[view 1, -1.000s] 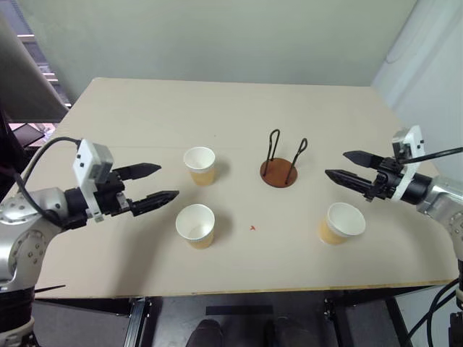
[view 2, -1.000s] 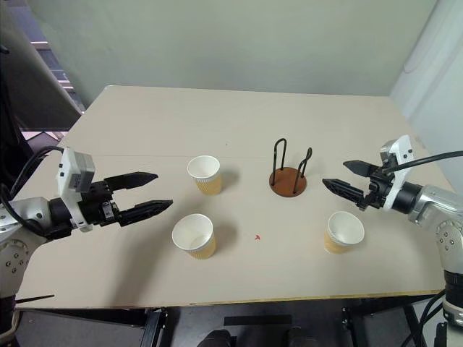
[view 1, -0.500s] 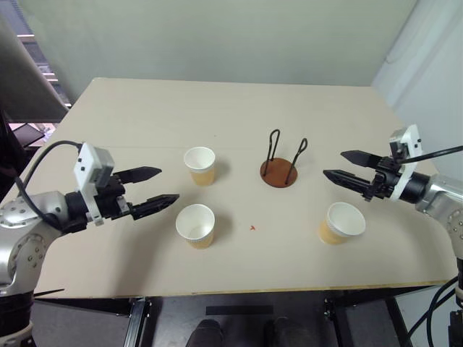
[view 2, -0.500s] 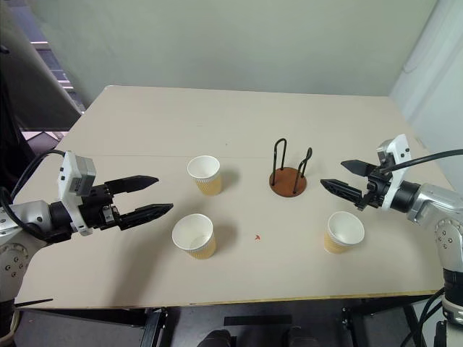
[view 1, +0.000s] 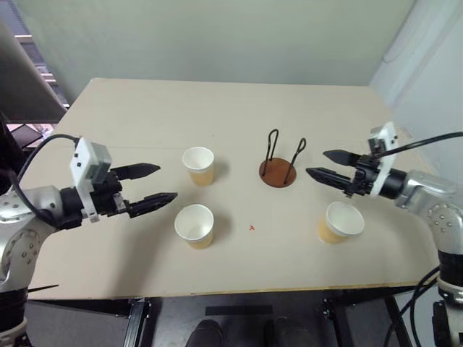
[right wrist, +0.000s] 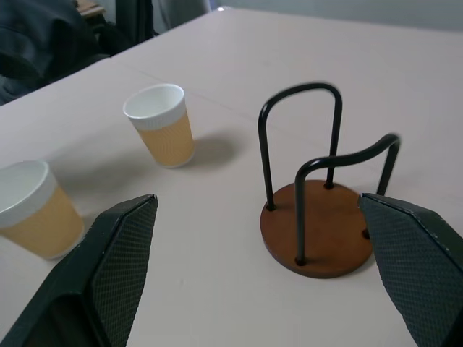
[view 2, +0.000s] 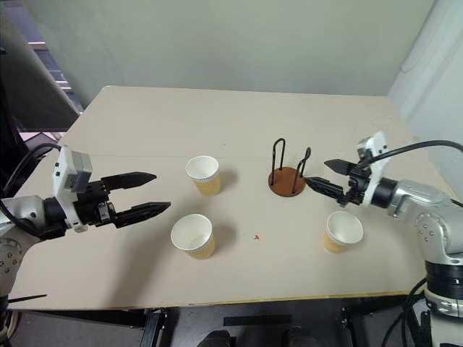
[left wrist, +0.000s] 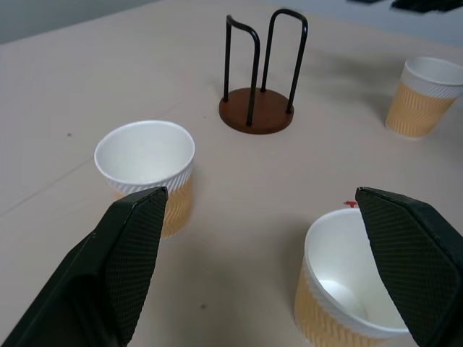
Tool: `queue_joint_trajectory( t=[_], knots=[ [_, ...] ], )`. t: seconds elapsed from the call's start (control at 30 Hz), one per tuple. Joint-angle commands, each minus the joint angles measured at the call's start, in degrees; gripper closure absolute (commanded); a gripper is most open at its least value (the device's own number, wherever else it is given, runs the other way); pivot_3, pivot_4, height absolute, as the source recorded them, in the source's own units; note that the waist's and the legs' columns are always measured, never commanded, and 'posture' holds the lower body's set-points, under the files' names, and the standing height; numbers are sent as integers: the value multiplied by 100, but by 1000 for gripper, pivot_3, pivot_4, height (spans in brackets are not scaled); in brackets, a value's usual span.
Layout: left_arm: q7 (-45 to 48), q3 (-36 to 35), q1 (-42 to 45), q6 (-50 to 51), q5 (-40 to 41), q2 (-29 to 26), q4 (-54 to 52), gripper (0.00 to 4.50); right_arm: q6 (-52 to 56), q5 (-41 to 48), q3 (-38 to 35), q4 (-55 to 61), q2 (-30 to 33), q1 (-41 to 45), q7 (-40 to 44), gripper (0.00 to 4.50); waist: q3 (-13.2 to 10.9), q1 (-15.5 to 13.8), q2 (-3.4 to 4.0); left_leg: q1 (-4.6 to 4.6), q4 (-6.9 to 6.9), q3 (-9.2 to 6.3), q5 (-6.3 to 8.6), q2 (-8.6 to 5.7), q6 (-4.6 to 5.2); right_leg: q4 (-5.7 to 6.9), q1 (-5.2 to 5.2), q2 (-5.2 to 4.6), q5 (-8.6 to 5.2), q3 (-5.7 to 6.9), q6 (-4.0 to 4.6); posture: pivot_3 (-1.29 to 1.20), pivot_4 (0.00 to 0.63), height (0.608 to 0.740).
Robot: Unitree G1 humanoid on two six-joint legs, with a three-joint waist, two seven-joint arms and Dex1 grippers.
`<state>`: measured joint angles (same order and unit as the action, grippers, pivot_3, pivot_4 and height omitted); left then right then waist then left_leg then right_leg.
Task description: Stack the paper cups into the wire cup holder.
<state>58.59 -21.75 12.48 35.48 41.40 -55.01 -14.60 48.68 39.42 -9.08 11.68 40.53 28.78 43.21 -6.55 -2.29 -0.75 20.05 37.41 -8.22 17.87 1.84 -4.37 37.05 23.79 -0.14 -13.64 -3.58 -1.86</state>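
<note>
Cups, three, tan ribbed paper, white-rimmed: upright on tabletop, near both empty wide-apart tools. Likely light, crushable; grip sidewall gently. Black-wire, brown-disc holder just ahead of right tool.

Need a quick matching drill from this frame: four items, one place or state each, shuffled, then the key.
Items:
1. wire cup holder
2. paper cup nearest the right gripper
3. left gripper
4. far left paper cup

Places or states:
A. open, holding nothing, hovering left of the two left cups
B. upright on the table, just beyond the other left cup
C. empty, no cup in it yet, between the cups
D. on the table below the open right gripper, standing upright

Pairs: 1-C, 2-D, 3-A, 4-B
</note>
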Motion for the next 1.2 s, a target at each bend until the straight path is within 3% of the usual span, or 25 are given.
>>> queue_joint_trajectory(
  t=[0.03, 0.8, 0.9, 0.97, 1.2],
  knots=[
    [7, -19, 164, -51, 82, 18, -136, 49, -74, -250, 120, -69, -55, 184, -230, 0, 0, -8, 0, 0, 0, -1, 0, -1, 0, 0, 0, -1, 0, 1, 0, 0, 150, 740],
    [-264, -212, -245, 63, 255, 174, -584, 49, -803, -1448, 711, -2008, -1284, 1389, -647, 0, 0, -4, 1, 4, -3, -12, 0, 1, -7, 0, 5, -3, 3, 11, -5, 0, 150, 740],
    [-293, -248, -300, 84, 288, 169, -620, 0, -907, -1499, 691, -2126, -1381, 1447, -617, 567, 0, -10, 1, 7, -3, -13, 0, 0, -9, 0, 7, -3, 3, 12, -5, 0, 150, 740],
    [-303, -260, -320, 91, 300, 169, -631, 0, -945, -1525, 687, -2164, -1413, 1469, -597, 1207, 0, -12, 1, 7, -3, -14, 1, 0, -10, 0, 7, -3, 3, 12, -4, 0, 150, 740],
    [-331, -224, -347, 84, 315, 201, -656, 0, -958, -1461, 713, -1995, -1306, 1407, -302, 3846, 0, -13, 1, 7, -3, -14, 1, 0, -13, 0, 7, -4, 2, 13, -4, 0, 150, 740]
  ],
)
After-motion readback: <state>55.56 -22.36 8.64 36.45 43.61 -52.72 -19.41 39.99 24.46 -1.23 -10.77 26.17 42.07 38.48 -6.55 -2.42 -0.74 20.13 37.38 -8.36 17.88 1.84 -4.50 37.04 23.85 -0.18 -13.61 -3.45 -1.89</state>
